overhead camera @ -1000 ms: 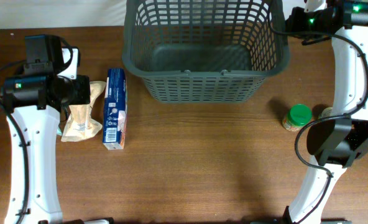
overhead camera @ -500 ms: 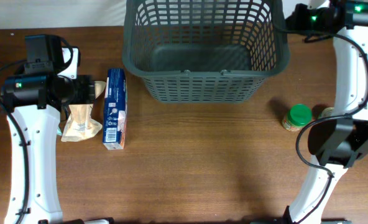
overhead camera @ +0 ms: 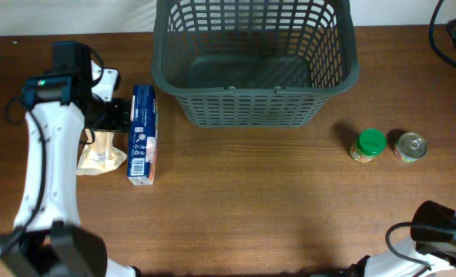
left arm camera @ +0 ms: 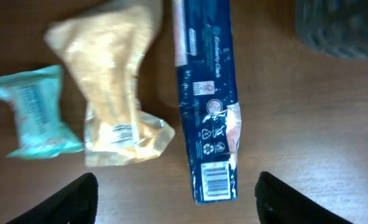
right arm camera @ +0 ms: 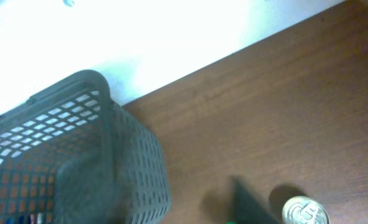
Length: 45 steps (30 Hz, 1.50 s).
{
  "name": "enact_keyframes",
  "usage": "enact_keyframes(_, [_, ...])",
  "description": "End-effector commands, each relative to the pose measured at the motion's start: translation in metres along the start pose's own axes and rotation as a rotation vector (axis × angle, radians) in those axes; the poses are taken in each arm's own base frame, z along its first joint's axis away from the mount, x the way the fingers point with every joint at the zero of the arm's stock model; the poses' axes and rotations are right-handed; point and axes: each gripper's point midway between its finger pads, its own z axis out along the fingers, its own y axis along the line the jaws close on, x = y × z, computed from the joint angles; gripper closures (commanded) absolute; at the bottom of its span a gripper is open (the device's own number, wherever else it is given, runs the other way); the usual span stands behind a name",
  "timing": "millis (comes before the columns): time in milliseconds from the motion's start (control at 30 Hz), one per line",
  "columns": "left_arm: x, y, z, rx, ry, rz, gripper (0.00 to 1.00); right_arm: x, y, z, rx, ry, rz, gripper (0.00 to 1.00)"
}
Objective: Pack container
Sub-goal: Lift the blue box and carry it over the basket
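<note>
We see the large dark grey slotted plastic basket (overhead camera: 255, 108) at the table's 12 o'clock edge, apart from the left gripper (left arm camera: 179, 202) and at about 2 o'clock from it. That gripper's fingers are spread wide above a dark blue rectangular carton (left arm camera: 206, 106), which lies beside a crumpled beige plastic bag (left arm camera: 112, 93). The right gripper is about half open; in its wrist view the basket is cut off at 8 o'clock.
</note>
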Motion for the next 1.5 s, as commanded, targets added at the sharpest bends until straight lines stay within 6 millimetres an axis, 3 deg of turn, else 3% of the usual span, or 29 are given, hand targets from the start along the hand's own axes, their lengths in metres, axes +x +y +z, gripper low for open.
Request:
enact_keyframes(0, [-0.004,-0.008,0.038,0.079,0.072,0.085,0.20,0.002,-0.006,0.003,0.013,0.013,0.008,0.01])
enact_keyframes(167, [0.004,-0.022,0.080,0.119,0.181,0.144,0.06,0.002,-0.006,0.005,0.013,0.016,0.009,0.01])
enact_keyframes(267, [0.008,-0.036,0.101,0.123,0.238,0.203,0.06,0.002,-0.006,0.005,0.013,0.016,0.009,0.01])
enact_keyframes(467, [0.011,-0.031,0.130,-0.006,0.309,0.179,0.06,0.002,-0.006,0.005,0.012,0.016,0.009,0.01])
enact_keyframes(833, [0.019,-0.030,0.177,-0.008,0.370,0.125,0.07,0.002,-0.006,0.005,0.012,0.016,0.009,0.01])
enact_keyframes(867, [0.020,-0.030,0.179,-0.007,0.376,0.125,0.20,0.002,-0.006,0.005,0.012,0.016,0.009,0.01])
enact_keyframes(900, [0.022,-0.032,0.178,0.002,0.380,0.122,0.69,0.002,-0.006,0.005,0.012,0.016,0.009,0.01])
enact_keyframes(933, [0.023,-0.032,0.178,0.002,0.384,0.109,0.98,0.002,-0.006,0.005,0.012,0.016,0.009,0.01])
enact_keyframes(1000, [0.022,-0.029,0.174,-0.004,0.383,0.076,0.98,0.002,-0.006,0.005,0.012,0.016,0.009,0.01])
enact_keyframes(1133, [0.002,-0.012,0.147,-0.025,0.348,-0.042,0.98,0.002,-0.006,0.005,0.012,0.016,0.009,0.01])
enact_keyframes(1267, [-0.044,0.014,0.091,-0.048,0.210,-0.093,0.98,0.002,-0.006,0.005,0.012,0.016,0.009,0.01])
enact_keyframes(1333, [-0.068,0.026,0.055,-0.064,0.115,-0.113,0.98,0.002,-0.006,0.005,0.012,0.016,0.009,0.01])
enact_keyframes(1400, [-0.103,0.040,-0.011,-0.095,-0.070,-0.113,0.98,0.002,-0.006,0.005,0.012,0.016,0.009,0.01])
enact_keyframes(1467, [-0.125,0.040,-0.057,-0.122,-0.213,-0.033,0.98,0.002,-0.006,0.005,0.012,0.016,0.009,0.01])
